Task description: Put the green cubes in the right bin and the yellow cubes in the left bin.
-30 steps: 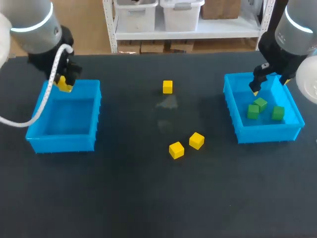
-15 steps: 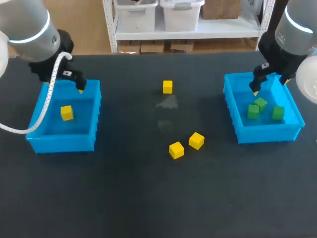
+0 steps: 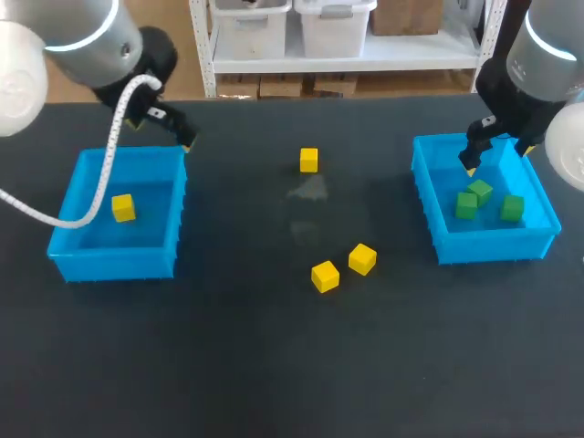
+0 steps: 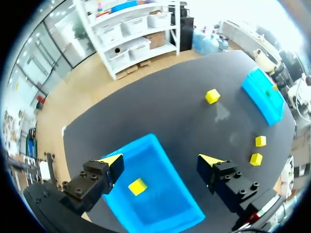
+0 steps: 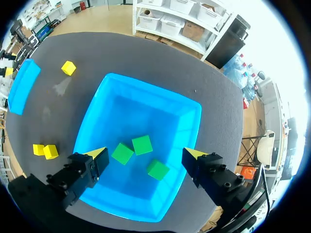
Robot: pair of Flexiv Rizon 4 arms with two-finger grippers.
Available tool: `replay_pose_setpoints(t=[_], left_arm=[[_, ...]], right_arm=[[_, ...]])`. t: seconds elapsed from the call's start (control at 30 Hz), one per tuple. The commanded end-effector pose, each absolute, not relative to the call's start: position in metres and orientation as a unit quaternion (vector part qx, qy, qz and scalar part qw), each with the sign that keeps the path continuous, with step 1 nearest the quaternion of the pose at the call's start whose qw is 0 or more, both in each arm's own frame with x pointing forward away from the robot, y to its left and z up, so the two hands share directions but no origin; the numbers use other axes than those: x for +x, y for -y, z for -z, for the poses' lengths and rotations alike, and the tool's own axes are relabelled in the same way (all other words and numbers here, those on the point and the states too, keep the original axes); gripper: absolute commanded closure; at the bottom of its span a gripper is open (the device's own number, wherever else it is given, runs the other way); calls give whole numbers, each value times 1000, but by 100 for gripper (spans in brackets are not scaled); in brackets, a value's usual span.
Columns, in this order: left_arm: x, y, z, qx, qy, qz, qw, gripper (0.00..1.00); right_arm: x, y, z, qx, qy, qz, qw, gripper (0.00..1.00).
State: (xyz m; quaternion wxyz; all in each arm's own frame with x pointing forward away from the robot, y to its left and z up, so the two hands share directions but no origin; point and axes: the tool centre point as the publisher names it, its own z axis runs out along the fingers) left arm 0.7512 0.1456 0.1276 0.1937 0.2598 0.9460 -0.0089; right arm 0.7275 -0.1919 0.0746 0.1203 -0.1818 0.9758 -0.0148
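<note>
Three green cubes (image 3: 480,191) (image 3: 467,206) (image 3: 512,208) lie in the blue right bin (image 3: 493,246) at 3 o'clock, one yellow cube (image 3: 123,207) sits in the blue left bin (image 3: 114,260) at 9 o'clock, and between them a lone yellow cube (image 3: 309,160) lies at 12 o'clock with a yellow pair (image 3: 325,276) (image 3: 362,258) at 6 o'clock.

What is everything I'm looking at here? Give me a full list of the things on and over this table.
table: one, dark, under everything.
left bin: one, blue, at the table's left side.
right bin: one, blue, at the table's right side.
green cubes: three, green, all inside the right bin.
yellow cube: one, yellow, inside the left bin.
yellow cubes: three, yellow, loose on the table between the bins; one farther back, two close together nearer the front.
left gripper: one, black with yellow tips, open and empty, above the left bin's far inner corner.
right gripper: one, black with yellow tips, open and empty, above the right bin.
</note>
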Motion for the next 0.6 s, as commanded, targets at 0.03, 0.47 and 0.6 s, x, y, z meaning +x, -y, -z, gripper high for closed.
replay_pose_setpoints(t=[0.03, 0.47, 0.6], left_arm=[[776, -115, -126, 294, -940, 7, 174, 0], [801, -10, -129, 436, -885, 52, 155, 0], [804, 13, -120, 468, -870, 62, 141, 0]], right_arm=[[727, 192, -74, -181, -976, 15, 122, 0], [727, 192, -74, -181, -976, 15, 122, 0], [727, 192, -74, -181, -976, 15, 122, 0]])
